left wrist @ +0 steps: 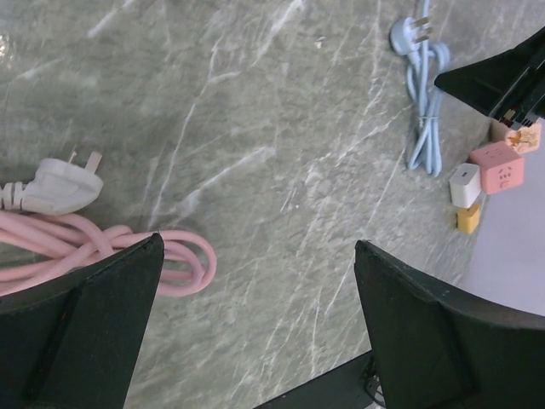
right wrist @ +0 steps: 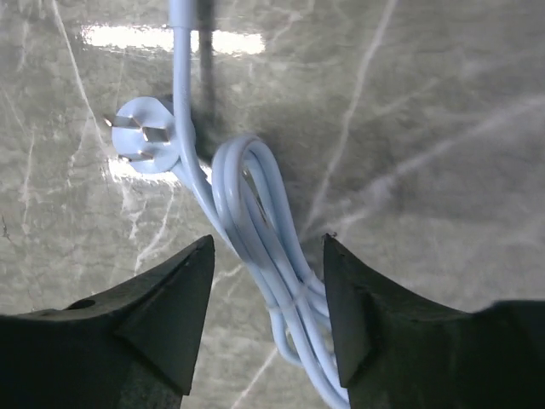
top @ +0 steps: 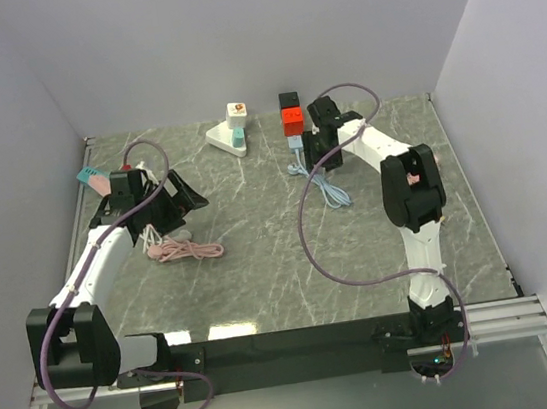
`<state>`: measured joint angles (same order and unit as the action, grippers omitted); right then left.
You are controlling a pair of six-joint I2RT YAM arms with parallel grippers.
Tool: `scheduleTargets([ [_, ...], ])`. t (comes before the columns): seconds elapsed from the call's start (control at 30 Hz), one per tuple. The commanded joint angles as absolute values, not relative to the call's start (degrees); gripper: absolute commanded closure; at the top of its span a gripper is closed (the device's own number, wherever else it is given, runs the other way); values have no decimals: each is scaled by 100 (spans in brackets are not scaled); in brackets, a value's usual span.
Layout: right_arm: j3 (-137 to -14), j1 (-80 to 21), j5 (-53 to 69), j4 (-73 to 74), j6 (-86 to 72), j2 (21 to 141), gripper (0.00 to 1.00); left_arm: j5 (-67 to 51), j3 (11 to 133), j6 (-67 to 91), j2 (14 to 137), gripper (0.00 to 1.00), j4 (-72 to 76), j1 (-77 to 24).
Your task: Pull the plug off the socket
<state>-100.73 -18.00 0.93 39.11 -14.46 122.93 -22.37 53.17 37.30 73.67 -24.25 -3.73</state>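
The pale blue plug [top: 295,143] sits pushed into the near face of the red socket cube [top: 291,116], towards the far edge of the desk [top: 264,286] and a little right of centre. A black cube [top: 288,99] stands behind the red one, so the three form a short column running far to near. Judging from that, the plug should come out along this line, towards the robot.

The right claw [top: 317,150] hangs just beside the plug, on its right, with its fingers closing over the bundled blue cord. Its wrist camera shows only the bundled blue cord [right wrist: 251,204] and a free three-pin plug [right wrist: 140,141] lying flat on the desk beneath it. The seated plug is outside that view, so the claw probably needs to shift left and towards the cube to reach it.

The left claw [top: 183,191] is spread and empty, well apart from the socket, beside a pink cord [top: 194,251]. The right arm is clearly the nearer one.
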Motion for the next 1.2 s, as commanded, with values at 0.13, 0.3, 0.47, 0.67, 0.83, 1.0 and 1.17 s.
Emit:
scheduleTargets([
  [0.13,-9879,-1898,334,3735,-1415,12542,44,-2197,5221,3744,7260,0,-2268,-378],
  [0.3,-9853,-1907,403,3849,-1538,12516,83,-2197,5282,3691,7330,1,-2329,-378],
  [0.47,-8818,-2153,773,3648,-1793,11726,100,-2250,5107,3753,7163,1,-2215,-378],
  [0.67,-6841,-3434,1353,3753,-2416,10127,100,-2478,4747,3850,7216,1,-1846,-387],
  [0.83,-5137,-5136,1669,3499,-3284,9054,100,-2584,4553,3771,7356,1,-1688,-387],
  [1.0,-4930,-6433,1434,3700,-3849,8710,72,-2602,4369,3683,7462,1,-1591,-387],
  [1.17,-6086,-6390,451,4068,-4026,8639,18,-2654,4280,3700,7479,1,-1529,-387],
])
